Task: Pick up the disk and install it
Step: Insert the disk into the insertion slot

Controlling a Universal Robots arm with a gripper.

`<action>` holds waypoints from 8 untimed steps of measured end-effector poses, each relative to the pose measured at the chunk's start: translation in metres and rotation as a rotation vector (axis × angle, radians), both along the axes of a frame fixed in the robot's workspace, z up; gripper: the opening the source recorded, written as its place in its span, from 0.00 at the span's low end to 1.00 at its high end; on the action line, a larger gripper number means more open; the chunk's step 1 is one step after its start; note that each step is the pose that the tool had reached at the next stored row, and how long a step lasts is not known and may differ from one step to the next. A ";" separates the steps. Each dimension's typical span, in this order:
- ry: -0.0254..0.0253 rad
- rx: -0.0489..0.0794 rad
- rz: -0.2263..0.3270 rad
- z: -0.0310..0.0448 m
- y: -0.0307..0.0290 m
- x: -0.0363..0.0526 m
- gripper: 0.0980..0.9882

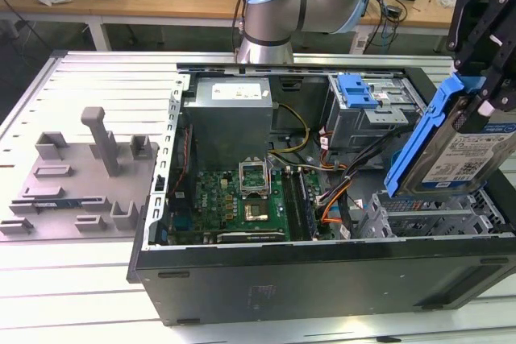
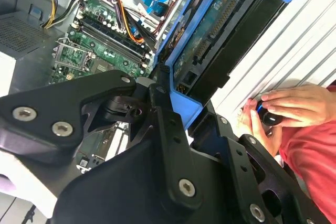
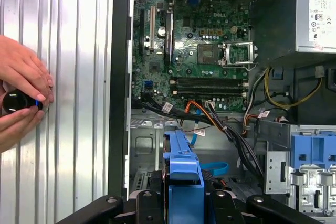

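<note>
Open case (image 1: 322, 279) below, disk (image 1: 463, 155) held in gripper (image 1: 477, 106)

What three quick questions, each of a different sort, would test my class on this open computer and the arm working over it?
1. True or false: the gripper holds the disk tilted over the open computer case.
2. In the exterior view, the grey fixture blocks lie: A) at the view's left of the case; B) at its right; C) inside it.
3. Fill in: in the first wrist view, a person's hand touches a small ___ knob.
Key: 1 true; 2 A; 3 black.
</note>
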State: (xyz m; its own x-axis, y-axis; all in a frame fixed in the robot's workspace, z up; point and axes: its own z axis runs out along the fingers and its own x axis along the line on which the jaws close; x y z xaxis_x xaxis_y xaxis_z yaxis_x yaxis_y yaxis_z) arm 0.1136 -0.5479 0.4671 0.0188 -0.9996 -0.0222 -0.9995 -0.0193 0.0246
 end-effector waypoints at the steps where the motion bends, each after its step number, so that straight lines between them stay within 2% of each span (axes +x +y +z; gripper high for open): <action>1: 0.0000 0.000 0.000 -0.0001 0.0000 0.0000 0.30; 8: 0.0000 0.000 -0.001 -0.0024 -0.0001 0.0000 0.30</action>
